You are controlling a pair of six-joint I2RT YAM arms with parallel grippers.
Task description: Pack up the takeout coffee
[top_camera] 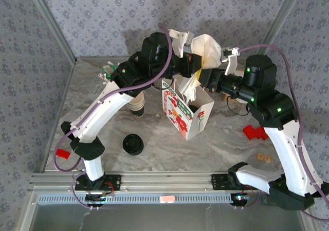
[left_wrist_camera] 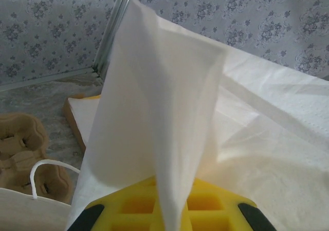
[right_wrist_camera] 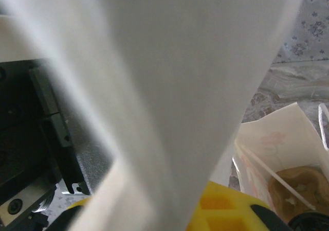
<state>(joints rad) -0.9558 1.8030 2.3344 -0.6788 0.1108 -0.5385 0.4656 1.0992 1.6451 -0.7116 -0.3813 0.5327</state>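
Note:
A white paper napkin (top_camera: 207,47) is stretched between my two grippers above the open paper bag (top_camera: 191,119), which is white with a red flower print. The left gripper (left_wrist_camera: 172,213) is shut on the napkin (left_wrist_camera: 164,112), which rises out from between its yellow jaws. The right gripper (right_wrist_camera: 169,218) is opening at the sheet (right_wrist_camera: 180,87), which hangs blurred right in front of its camera. The lidded coffee cup is hidden. Down in the bag (right_wrist_camera: 280,143) lie a brown round shape (right_wrist_camera: 298,187) and a dark rim (right_wrist_camera: 310,222); I cannot tell what they are.
A beige lidless cup stack (top_camera: 137,106) lies under the left arm. Black lids (top_camera: 132,143) sit in front of it. A brown cardboard cup carrier (left_wrist_camera: 23,151) lies right of the bag. Red blocks sit at the right (top_camera: 255,132) and near left (top_camera: 62,153).

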